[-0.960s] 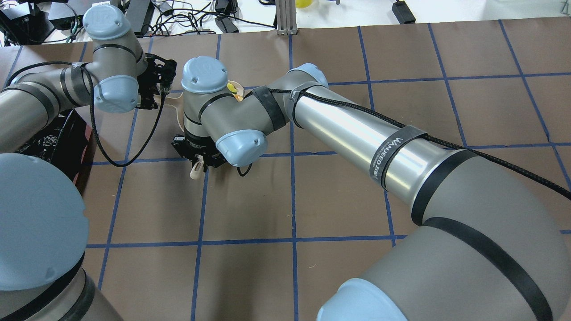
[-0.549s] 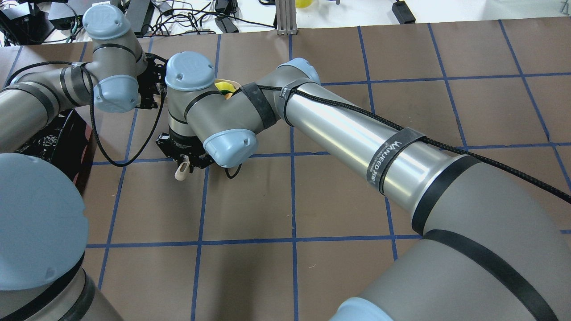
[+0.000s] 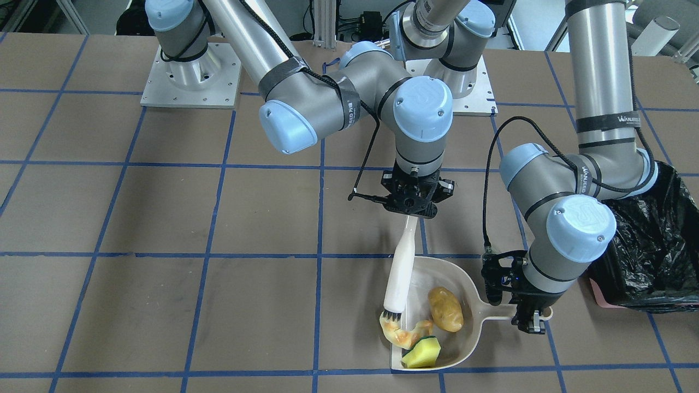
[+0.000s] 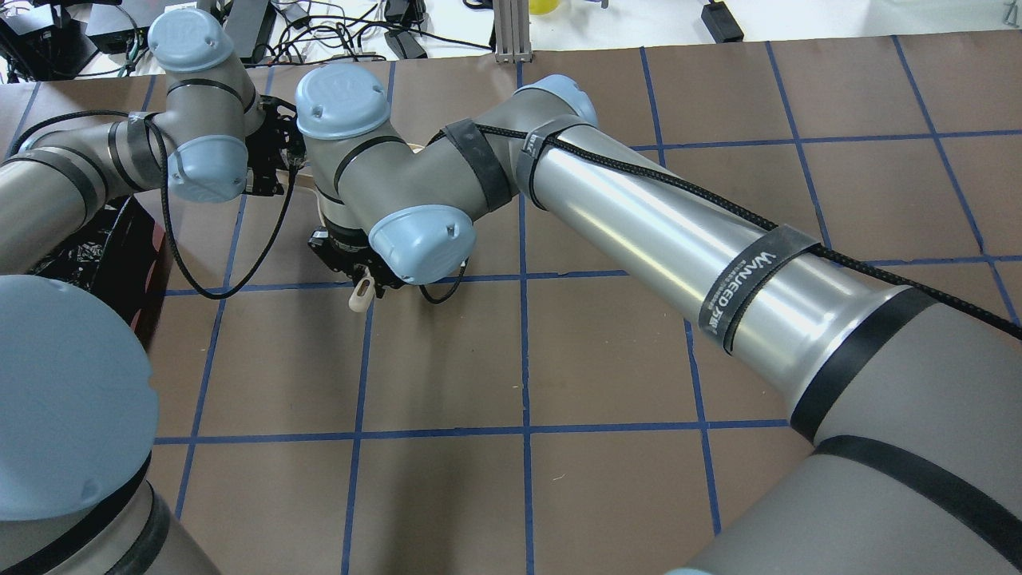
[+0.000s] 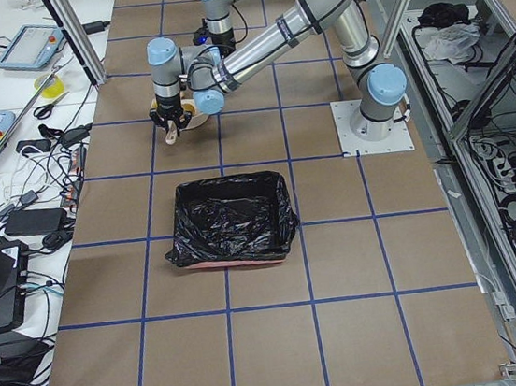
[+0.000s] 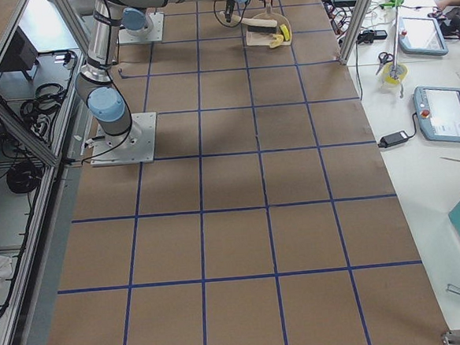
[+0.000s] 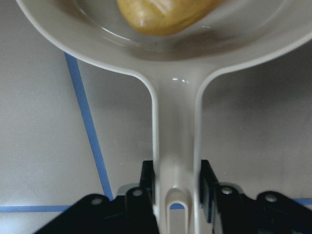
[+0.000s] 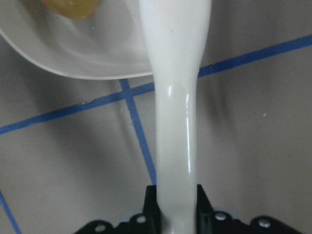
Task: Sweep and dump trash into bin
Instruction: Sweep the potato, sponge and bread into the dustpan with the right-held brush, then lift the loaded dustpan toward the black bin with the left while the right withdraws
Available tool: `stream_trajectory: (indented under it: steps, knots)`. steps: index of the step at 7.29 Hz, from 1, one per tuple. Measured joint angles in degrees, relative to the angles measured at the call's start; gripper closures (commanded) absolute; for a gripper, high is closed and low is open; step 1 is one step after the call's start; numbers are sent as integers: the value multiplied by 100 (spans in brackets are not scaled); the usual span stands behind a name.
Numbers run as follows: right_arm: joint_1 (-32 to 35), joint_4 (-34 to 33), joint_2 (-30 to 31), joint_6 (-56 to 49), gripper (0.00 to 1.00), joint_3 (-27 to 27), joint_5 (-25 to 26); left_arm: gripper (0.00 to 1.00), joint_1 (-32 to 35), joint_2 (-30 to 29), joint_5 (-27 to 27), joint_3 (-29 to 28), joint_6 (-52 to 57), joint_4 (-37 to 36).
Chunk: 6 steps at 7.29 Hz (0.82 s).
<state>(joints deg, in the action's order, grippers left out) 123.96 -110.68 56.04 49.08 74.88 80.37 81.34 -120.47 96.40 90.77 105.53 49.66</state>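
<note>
The right gripper (image 3: 410,213), closed on the white plastic brush (image 3: 397,273), has the pale curved croissant (image 3: 403,334) straight beyond its fingers; the left gripper (image 3: 528,322) clamps the beige dustpan (image 3: 437,273).

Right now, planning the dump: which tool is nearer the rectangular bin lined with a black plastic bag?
Left. The left tool, shut on the handle of the beige plastic dustpan, sits beside the bin; the right tool, holding the white brush, is beyond the dustpan.

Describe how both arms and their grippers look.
Both the left arm and the right arm are silver-and-grey tubes with pale blue round joint caps. A black braided cable runs along each, tied by black straps with white lettering. The left gripper and right gripper are black.
</note>
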Motion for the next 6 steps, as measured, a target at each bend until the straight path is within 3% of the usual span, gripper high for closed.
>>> stream_trajectory:
  steps: [6]
  knots:
    - [-808,304,29,-1816,100,205,946,100,-175,82,-566,16,0,60]
